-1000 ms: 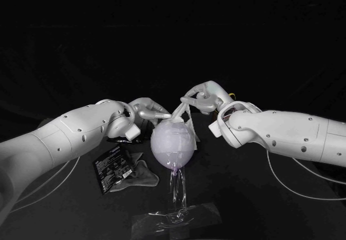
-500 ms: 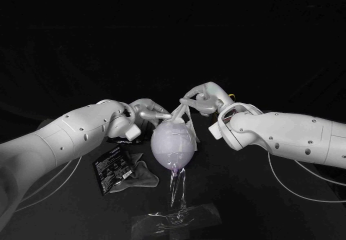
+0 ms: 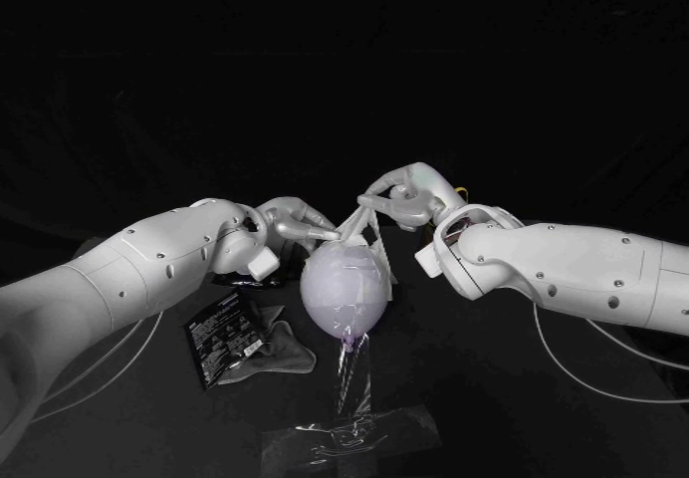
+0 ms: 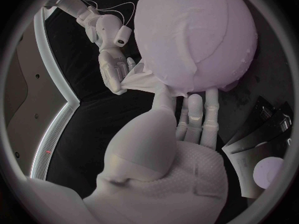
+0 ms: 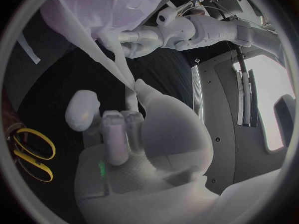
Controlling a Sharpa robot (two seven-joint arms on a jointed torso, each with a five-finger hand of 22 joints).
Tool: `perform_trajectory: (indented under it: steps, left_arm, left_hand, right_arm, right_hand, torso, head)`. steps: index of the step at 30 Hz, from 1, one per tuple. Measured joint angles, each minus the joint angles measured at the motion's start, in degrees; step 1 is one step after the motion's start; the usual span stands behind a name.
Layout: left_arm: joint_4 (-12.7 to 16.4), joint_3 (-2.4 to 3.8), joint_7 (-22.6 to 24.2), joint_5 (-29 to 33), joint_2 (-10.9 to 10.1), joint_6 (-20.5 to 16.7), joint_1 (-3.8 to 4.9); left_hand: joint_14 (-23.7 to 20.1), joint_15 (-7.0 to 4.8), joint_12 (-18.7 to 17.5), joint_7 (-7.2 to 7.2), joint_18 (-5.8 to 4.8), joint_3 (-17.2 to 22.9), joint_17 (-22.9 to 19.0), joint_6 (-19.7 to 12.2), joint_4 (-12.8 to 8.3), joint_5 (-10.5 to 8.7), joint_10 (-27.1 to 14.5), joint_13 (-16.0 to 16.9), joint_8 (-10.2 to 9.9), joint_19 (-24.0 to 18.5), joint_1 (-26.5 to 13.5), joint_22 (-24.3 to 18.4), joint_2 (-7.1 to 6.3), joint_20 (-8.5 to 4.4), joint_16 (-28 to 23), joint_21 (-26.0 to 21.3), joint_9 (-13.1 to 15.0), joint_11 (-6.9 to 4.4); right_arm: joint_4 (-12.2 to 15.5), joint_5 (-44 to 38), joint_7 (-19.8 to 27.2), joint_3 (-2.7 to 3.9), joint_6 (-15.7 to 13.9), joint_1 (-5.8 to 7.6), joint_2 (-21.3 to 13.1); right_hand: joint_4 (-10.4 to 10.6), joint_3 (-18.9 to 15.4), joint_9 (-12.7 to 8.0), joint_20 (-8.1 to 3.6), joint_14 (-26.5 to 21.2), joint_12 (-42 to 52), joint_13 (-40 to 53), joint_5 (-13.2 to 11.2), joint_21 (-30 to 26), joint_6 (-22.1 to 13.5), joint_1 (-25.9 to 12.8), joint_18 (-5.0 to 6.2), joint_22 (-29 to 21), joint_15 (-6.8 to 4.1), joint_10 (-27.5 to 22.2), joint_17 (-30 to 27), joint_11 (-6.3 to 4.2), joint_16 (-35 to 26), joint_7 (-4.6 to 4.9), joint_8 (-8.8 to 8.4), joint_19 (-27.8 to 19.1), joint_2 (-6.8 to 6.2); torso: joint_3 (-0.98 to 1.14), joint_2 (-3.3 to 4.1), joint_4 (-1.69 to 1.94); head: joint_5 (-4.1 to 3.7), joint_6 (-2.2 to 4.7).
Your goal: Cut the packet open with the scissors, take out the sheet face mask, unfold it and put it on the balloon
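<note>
A pale lilac balloon (image 3: 346, 291) stands upright on a clear stand (image 3: 349, 430) in the head view, with the white sheet mask (image 3: 359, 231) draped over it. My left hand (image 3: 295, 223) pinches the mask's edge at the balloon's top left. My right hand (image 3: 400, 198) pinches a stretched corner just above the top right. In the left wrist view my left hand (image 4: 190, 119) lies against the balloon (image 4: 196, 35), and my right hand (image 4: 114, 69) pulls a mask corner (image 4: 142, 79). In the right wrist view my right hand (image 5: 121, 129) holds a mask strand (image 5: 118, 67).
The black packet (image 3: 226, 337) lies on the table left of the balloon, a crumpled dark piece (image 3: 285, 351) beside it. Yellow-handled scissors (image 5: 28, 157) lie by my right hand. Cables hang under both forearms.
My right forearm has edged slightly away from the balloon. Both hands keep their hold on the mask at the balloon's top.
</note>
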Motion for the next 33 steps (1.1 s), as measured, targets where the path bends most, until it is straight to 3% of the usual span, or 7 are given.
perform_trajectory:
  steps: [4, 9, 12, 23, 28, 33]
  left_arm:
    - [-0.14, 0.01, 0.44, 0.77, -0.17, -0.16, -0.03]
    - [-0.15, 0.01, 0.90, 1.58, -0.61, -0.45, -0.08]
    - [0.01, 0.01, 1.13, 1.99, -0.92, -0.63, -0.09]
    - [2.07, 0.24, 1.61, 3.08, -2.34, -1.47, 0.01]
    - [3.81, 0.38, 1.60, 3.36, -3.23, -1.76, 0.56]
    - [6.28, 0.50, 1.29, 3.42, -4.87, -1.84, 1.84]
  left_hand:
    - [1.05, -1.04, 0.44, -0.31, 0.57, 1.10, -0.19, 0.97, -1.41, 0.00, 3.26, -0.04, 2.20, 0.43, 1.19, 0.75, -1.70, -0.43, 1.16, 1.29, 2.16, -0.46]
    - [2.80, -1.70, 1.61, -0.34, 0.58, 1.56, -0.26, 0.31, -1.87, 0.00, 6.66, -0.19, 3.60, 0.86, 1.05, 1.74, -1.84, -0.86, 2.73, 2.63, 4.36, -1.36]
    - [6.97, -2.58, 3.66, -0.23, 0.59, 1.72, 2.98, -0.21, -2.03, 0.00, 9.17, 0.51, 4.43, 1.35, 1.05, 2.47, -1.84, -1.34, 2.99, 3.56, 5.55, -2.50]
    - [12.07, -4.74, 7.07, -0.41, 0.61, 1.56, 7.25, -0.80, -2.19, 0.00, 12.65, 1.66, 5.09, 1.88, 1.05, 3.27, -1.84, -1.88, 3.21, 4.57, 7.22, -4.72]
    - [15.14, -5.84, 7.44, -0.60, 0.61, 1.31, 9.50, -1.00, -1.93, 0.00, 15.04, 1.48, 5.09, 2.34, 0.91, 3.64, -1.98, -2.59, 3.35, 5.22, 7.79, -5.87]
    - [18.52, -6.83, 5.69, -0.60, 0.60, 0.51, 12.03, -1.00, -1.14, 0.00, 18.00, 0.13, 5.09, 2.85, 0.91, 3.93, -1.98, -3.30, 3.39, 5.56, 8.28, -6.80]
  right_arm:
    - [-0.39, 0.00, 0.01, 0.00, -0.03, 0.03, -0.03]
    - [-1.05, -0.01, 0.01, 0.00, -0.06, 0.07, -0.05]
    - [-1.61, -0.01, -0.01, 0.00, -0.06, 0.09, 0.02]
    - [-3.21, -0.03, -0.38, -0.01, 0.11, 0.14, 1.05]
    - [-4.01, -0.12, -0.75, -0.03, 0.20, 0.15, 1.44]
    - [-4.58, -0.23, -1.06, -0.05, 0.21, 0.15, 1.55]
  right_hand:
    - [0.00, 0.00, 0.00, 0.00, 0.00, -0.04, 0.02, -0.01, 0.00, 0.00, -0.01, 0.00, 0.01, -0.01, 0.00, 0.00, 0.00, 0.03, 0.00, 0.00, 0.00, -0.01]
    - [0.01, -0.01, 0.00, 0.21, 0.00, 0.16, 0.02, -0.02, 0.24, 0.00, -0.08, -0.01, 0.01, 0.00, 0.00, 0.00, 0.01, 0.02, 0.00, 0.00, 0.20, -0.08]
    - [0.01, -0.01, 0.00, 0.22, 0.00, 0.16, 0.02, -0.03, 0.24, 0.00, -0.09, 0.00, 0.00, 0.00, -0.01, -0.02, 0.01, 0.02, 0.00, 0.00, 0.22, -0.09]
    - [-0.16, 0.16, 0.00, 0.23, -0.01, 0.16, -0.03, -0.14, 0.24, 0.00, -0.23, -0.01, -0.04, 0.01, -0.01, -0.05, 0.01, -0.02, 0.00, 0.00, 0.21, -0.23]
    - [-0.16, 0.16, 0.00, 0.23, -0.01, 0.15, -0.02, -0.14, 0.23, 0.00, -0.22, -0.01, -0.03, 0.01, -0.02, -0.04, 0.02, -0.15, 0.00, 0.01, 0.21, -0.22]
    - [-0.16, 0.16, 0.00, 0.23, -0.02, 0.15, 0.00, -0.15, 0.23, 0.00, -0.22, -0.01, -0.01, 0.02, -0.02, 0.00, 0.02, 0.01, 0.00, 0.01, 0.21, -0.21]
  torso:
    - [-0.01, 0.00, -0.01]
    - [0.00, 0.00, -0.02]
    - [0.00, 0.00, -0.02]
    - [-0.01, -0.04, 0.04]
    - [-0.02, -0.05, 0.04]
    - [0.01, -0.07, 0.02]
  head:
    - [-0.04, 0.05]
    - [-0.13, 0.07]
    - [-0.16, 0.01]
    - [-0.25, -0.07]
    - [-0.25, -0.01]
    - [-0.16, 0.05]
